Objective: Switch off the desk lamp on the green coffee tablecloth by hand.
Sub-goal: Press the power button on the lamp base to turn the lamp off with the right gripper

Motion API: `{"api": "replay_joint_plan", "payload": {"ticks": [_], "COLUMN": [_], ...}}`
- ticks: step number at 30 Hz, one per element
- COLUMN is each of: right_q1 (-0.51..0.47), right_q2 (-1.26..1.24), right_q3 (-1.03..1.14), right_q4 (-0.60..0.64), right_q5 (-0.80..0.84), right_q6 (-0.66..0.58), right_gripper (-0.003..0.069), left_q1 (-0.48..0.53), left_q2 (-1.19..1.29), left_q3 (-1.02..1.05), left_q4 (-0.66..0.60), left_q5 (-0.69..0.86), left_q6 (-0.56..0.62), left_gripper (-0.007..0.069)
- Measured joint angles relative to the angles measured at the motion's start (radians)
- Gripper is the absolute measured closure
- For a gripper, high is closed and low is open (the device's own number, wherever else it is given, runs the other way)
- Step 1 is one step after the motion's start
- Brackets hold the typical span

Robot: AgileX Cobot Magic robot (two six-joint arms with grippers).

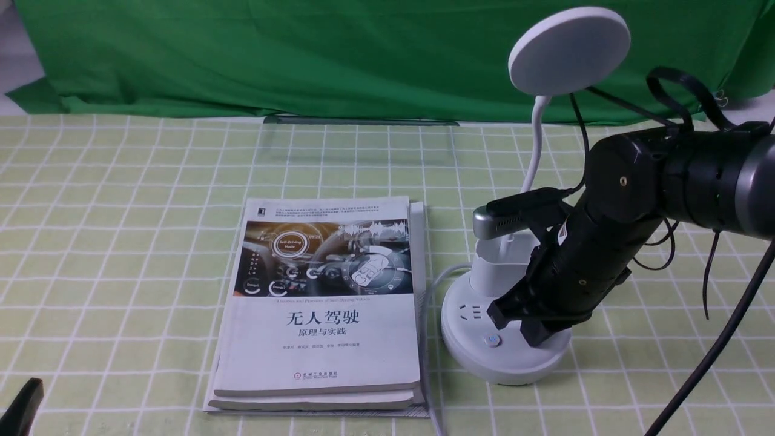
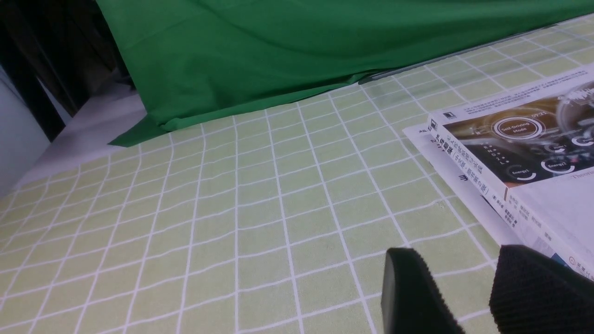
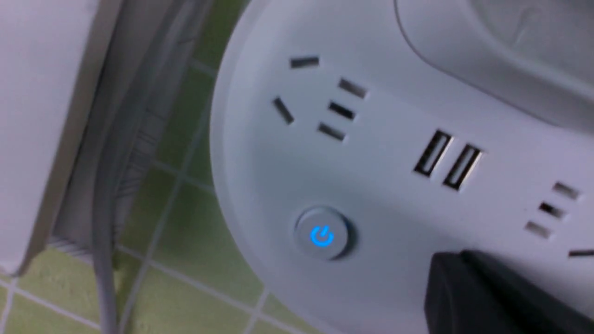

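Low down, right hand (image 1: 517, 327) over desk lamp's (image 1: 478, 357) smooth round base; finger spacing unclear; left hand's (image 2: 455, 269) ribbed fingers apart.

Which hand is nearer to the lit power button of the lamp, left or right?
The right. The right hand hangs over the lamp base, close beside the button. The left hand is far off at the near left corner of the cloth, past the books.

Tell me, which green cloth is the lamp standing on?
The pale checked tablecloth with white grid lines holds the desk lamp; the plain dark green backdrop cloth only hangs behind.
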Motion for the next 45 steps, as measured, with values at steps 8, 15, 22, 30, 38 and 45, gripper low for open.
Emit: {"api": "replay_joint_plan", "payload": {"ticks": [8, 15, 22, 30, 38, 45], "right_q1": [0.0, 0.0, 0.0, -0.001, 0.0, 0.0], "right_q2": [-0.018, -0.114, -0.068, 0.007, -0.048, -0.117], "right_q3": [0.002, 0.01, 0.01, -0.005, 0.009, 0.01], "right_q4": [-0.002, -0.005, -0.005, -0.008, -0.032, -0.035], "right_q5": [0.0, -0.005, -0.015, -0.026, -0.016, -0.013], "right_q6": [0.0, 0.002, 0.003, 0.003, 0.012, 0.021], "right_gripper": [0.0614, 0.0614, 0.0614, 0.0613, 0.0613, 0.0613], "left_q1": [0.0, 0.0, 0.0, 0.0, 0.0, 0.0], "left_q2": [0.0, 0.0, 0.0, 0.0, 0.0, 0.0], "left_q3": [0.0, 0.0, 0.0, 0.0, 0.0, 0.0], "left_q4": [0.0, 0.0, 0.0, 0.0, 0.0, 0.0], "left_q5": [0.0, 0.0, 0.0, 0.0, 0.0, 0.0], "left_q6": [0.0, 0.0, 0.0, 0.0, 0.0, 0.0], "left_gripper": [0.0382, 0.0382, 0.0382, 0.0382, 0.0382, 0.0382]}}
